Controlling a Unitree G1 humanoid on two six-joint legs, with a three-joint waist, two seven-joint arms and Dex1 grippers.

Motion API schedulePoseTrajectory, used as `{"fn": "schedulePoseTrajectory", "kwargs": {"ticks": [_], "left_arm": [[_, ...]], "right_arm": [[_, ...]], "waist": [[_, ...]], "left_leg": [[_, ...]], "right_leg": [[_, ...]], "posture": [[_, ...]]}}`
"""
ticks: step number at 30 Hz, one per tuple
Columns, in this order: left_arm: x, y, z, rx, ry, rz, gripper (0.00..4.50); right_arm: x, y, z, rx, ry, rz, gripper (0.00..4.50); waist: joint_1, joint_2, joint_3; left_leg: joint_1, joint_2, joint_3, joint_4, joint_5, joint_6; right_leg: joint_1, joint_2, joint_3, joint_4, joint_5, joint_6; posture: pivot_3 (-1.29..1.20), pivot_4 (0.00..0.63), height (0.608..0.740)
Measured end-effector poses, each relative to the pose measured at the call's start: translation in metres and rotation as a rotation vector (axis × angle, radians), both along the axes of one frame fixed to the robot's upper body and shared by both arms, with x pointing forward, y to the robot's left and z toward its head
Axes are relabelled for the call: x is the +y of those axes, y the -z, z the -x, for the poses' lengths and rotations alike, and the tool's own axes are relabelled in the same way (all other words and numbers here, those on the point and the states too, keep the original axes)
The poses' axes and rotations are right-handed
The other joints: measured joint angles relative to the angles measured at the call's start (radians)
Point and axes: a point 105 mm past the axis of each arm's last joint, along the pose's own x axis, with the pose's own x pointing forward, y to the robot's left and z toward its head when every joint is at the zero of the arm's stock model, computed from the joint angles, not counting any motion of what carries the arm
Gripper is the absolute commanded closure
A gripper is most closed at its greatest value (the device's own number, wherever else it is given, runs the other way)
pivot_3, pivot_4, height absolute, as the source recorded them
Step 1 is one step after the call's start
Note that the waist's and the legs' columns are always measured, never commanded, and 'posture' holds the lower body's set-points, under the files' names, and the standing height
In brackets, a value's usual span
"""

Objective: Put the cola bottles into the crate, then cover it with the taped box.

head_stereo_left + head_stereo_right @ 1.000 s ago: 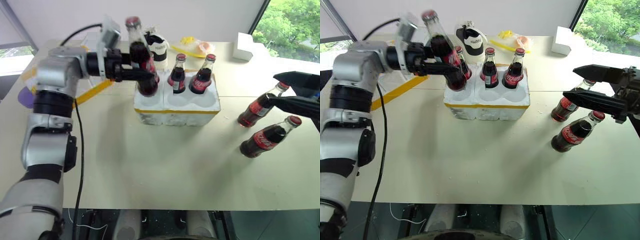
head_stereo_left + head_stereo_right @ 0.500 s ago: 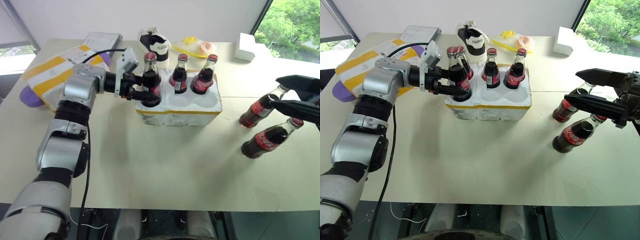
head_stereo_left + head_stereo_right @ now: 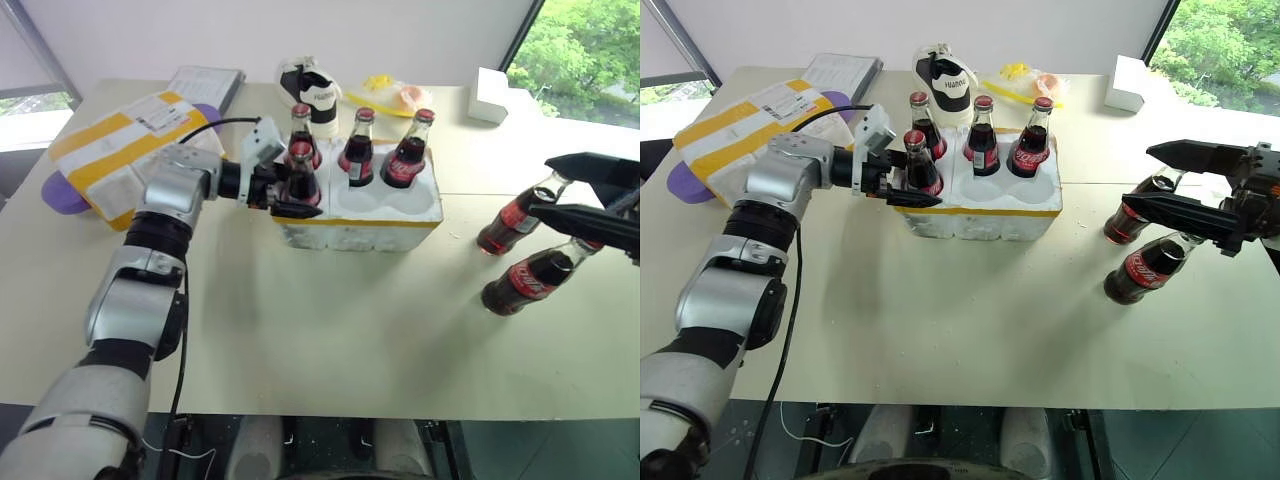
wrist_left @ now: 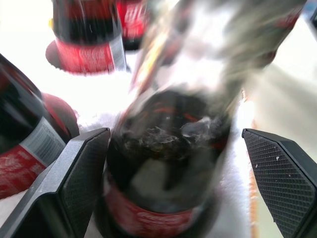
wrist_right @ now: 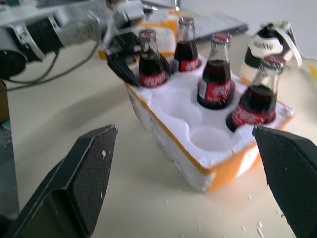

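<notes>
Left end effector [image 3: 902, 183] stands spread wide around the cola bottle [image 3: 916, 163] in the near-left well of the crate [image 3: 980, 212], its black fingers [image 4: 74, 183] clear of the glass on both sides, so you have let go and the bottle sits seated in its well. Right end effector [image 3: 1175, 180] hangs released as well, gripping nothing, above the two bottles still standing on the worktop [image 3: 970, 330].

You have four cola bottles in the crate: three along the far row [image 3: 981, 135] and the one between the left fingers in the near row. Two near wells [image 5: 208, 136] remain empty, the middle and the right one.

You still have two bottles to load. One [image 3: 1130, 215] stands upright just under the right end effector; the other [image 3: 1145, 265] stands beside it, nearer the front edge. Both are well apart from the crate, to its right.

Your cover, the taped box [image 3: 745, 125], rests at the far left of the worktop, label up, beside a flat grey book [image 3: 843, 72]. It is untouched, so the covering step is not yet begun. By this reckoning you are past halfway on loading, with the lid wholly ahead.
</notes>
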Motion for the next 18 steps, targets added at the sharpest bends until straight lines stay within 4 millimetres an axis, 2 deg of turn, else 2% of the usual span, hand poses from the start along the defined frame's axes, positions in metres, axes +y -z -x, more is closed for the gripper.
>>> {"fn": "schedulePoseTrajectory", "kwargs": {"ticks": [2, 3, 6, 8, 11, 15, 18], "left_arm": [[0.014, -0.030, 0.013, -0.014, 0.020, 0.054, 0.04], [0.017, -0.038, 0.017, -0.023, 0.029, 0.071, 0.04], [0.038, -0.082, 0.054, -0.042, 0.104, 0.128, 0.04], [0.044, -0.093, 0.073, -0.070, 0.145, 0.116, 0.04], [0.045, -0.079, 0.089, -0.039, 0.170, 0.082, 0.04], [0.042, -0.053, 0.095, 0.028, 0.172, 0.056, 0.04], [0.037, -0.048, 0.095, 0.032, 0.171, 0.048, 0.04]], "right_arm": [[-0.001, -0.001, 0.000, -0.005, 0.007, 0.001, 0.00], [-0.001, -0.001, 0.000, -0.008, 0.010, 0.001, 0.00], [-0.007, -0.010, 0.001, -0.048, 0.049, 0.000, 0.00], [-0.013, -0.015, 0.001, -0.093, 0.099, 0.015, 0.00], [-0.026, -0.015, 0.006, -0.135, 0.203, 0.014, 0.00], [-0.041, -0.010, 0.027, -0.134, 0.305, -0.038, 0.00], [-0.051, -0.001, 0.044, -0.098, 0.381, -0.098, 0.00]], "waist": [[-0.002, 0.000, 0.000], [-0.002, 0.000, 0.000], [-0.001, 0.001, 0.000], [0.005, 0.002, -0.001], [0.018, 0.002, -0.001], [0.032, 0.001, -0.001], [0.033, 0.001, -0.001]], "left_leg": [[0.000, 0.000, 0.000, -0.001, 0.001, -0.002], [0.000, 0.000, 0.000, -0.002, 0.001, -0.002], [0.001, 0.000, 0.000, -0.002, 0.001, -0.002], [0.002, 0.000, 0.000, -0.002, 0.001, -0.002], [0.003, 0.000, -0.001, -0.001, 0.001, -0.002], [0.002, 0.000, -0.001, 0.000, 0.001, -0.002], [0.002, -0.001, -0.002, -0.001, 0.001, -0.002]], "right_leg": [[0.000, 0.000, 0.000, 0.000, 0.000, 0.000], [0.000, 0.000, 0.000, 0.000, 0.000, 0.000], [0.001, 0.000, 0.000, 0.000, 0.000, 0.001], [0.003, 0.000, 0.000, -0.001, -0.001, 0.001], [0.005, -0.001, 0.000, -0.001, -0.001, 0.001], [0.004, 0.000, 0.000, -0.001, -0.001, 0.001], [0.005, 0.000, 0.000, -0.001, -0.001, 0.001]], "posture": [[0.00, 0.150, 0.740], [0.00, 0.150, 0.740], [0.00, 0.150, 0.740], [0.00, 0.150, 0.740], [0.00, 0.150, 0.740], [0.00, 0.150, 0.740], [0.00, 0.150, 0.740]]}}
